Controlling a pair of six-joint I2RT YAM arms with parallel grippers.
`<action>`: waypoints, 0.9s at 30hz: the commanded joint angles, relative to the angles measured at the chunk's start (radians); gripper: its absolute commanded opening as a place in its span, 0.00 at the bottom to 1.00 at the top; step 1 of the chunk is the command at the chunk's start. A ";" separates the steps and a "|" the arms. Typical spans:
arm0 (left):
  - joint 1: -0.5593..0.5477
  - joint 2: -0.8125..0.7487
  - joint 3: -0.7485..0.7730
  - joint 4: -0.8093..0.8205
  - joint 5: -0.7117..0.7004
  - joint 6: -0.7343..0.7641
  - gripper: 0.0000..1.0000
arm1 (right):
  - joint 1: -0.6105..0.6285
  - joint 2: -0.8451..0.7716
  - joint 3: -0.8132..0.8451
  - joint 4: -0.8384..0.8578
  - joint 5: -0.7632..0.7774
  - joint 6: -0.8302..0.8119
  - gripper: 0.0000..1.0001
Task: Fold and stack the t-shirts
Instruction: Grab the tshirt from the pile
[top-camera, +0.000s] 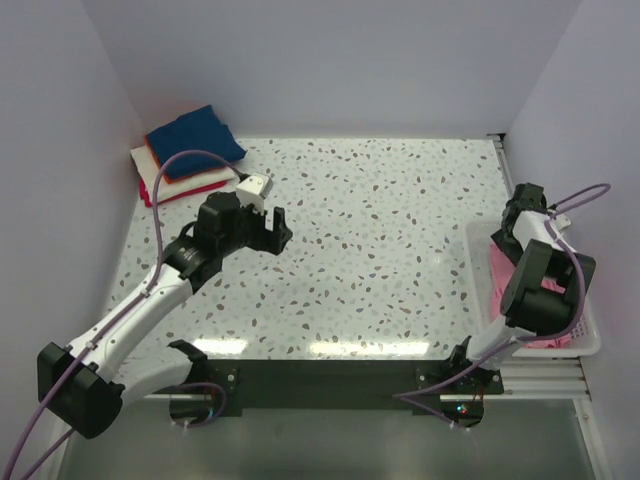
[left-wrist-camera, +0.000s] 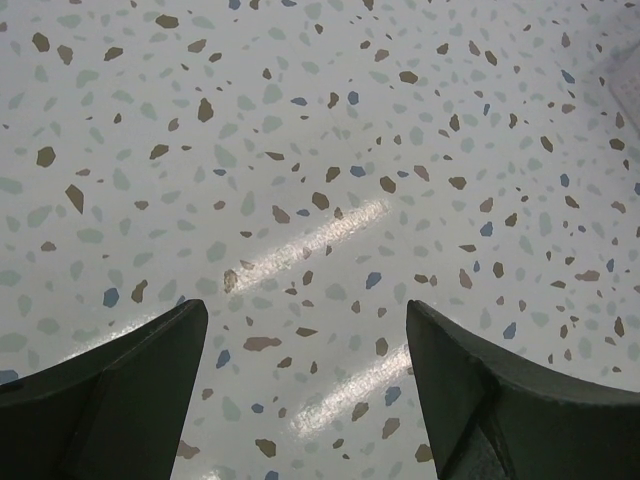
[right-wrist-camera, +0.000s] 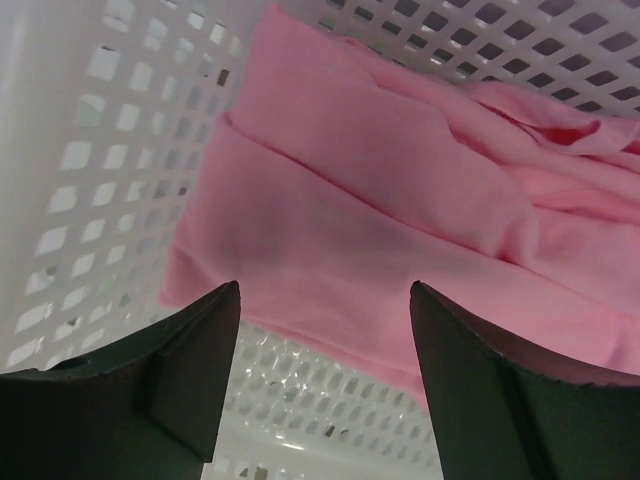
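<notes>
my right gripper hangs inside the white mesh basket, its 2 fingers spread wide with nothing between them. the pink t-shirt lies crumpled just below and ahead of the fingertips. a smoother panel sits under the gap, and the folds heap up past one finger while the mesh wall rises close beside the other. as far as i can see i am not touching the cloth. i judge the wide spread is there so i can come down over a ridge of fabric and pinch several layers, enough to lift the whole shirt rather than 1 thin edge

my left gripper is likewise wide apart and holds nothing. under it there is only speckled table, with light glinting between the fingers. i read this as a waiting post over the middle of the work area. from here i could catch a hem or shoulder when the pink shirt comes across, since spreading it flat will likely take both of us

off to the outer side of my left wrist, in the far corner, sits the stack of folded shirts, navy on top with orange, white and red edges showing beneath. it sits well apart from me, probably so the folding space is not crowded

so 4 shirts look done and 1 is left. the next move calls for a careful descent, a firm close on a fold, and a lift that does not snag on the mesh
</notes>
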 joint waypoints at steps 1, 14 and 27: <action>0.002 0.010 0.032 0.027 0.010 -0.009 0.86 | -0.039 0.053 -0.011 0.079 -0.049 0.060 0.72; 0.002 0.038 0.031 0.025 0.013 -0.009 0.85 | -0.068 -0.006 -0.028 0.072 -0.142 0.063 0.00; 0.004 0.052 0.032 0.030 0.021 -0.011 0.85 | -0.045 -0.330 0.155 -0.073 -0.333 -0.020 0.00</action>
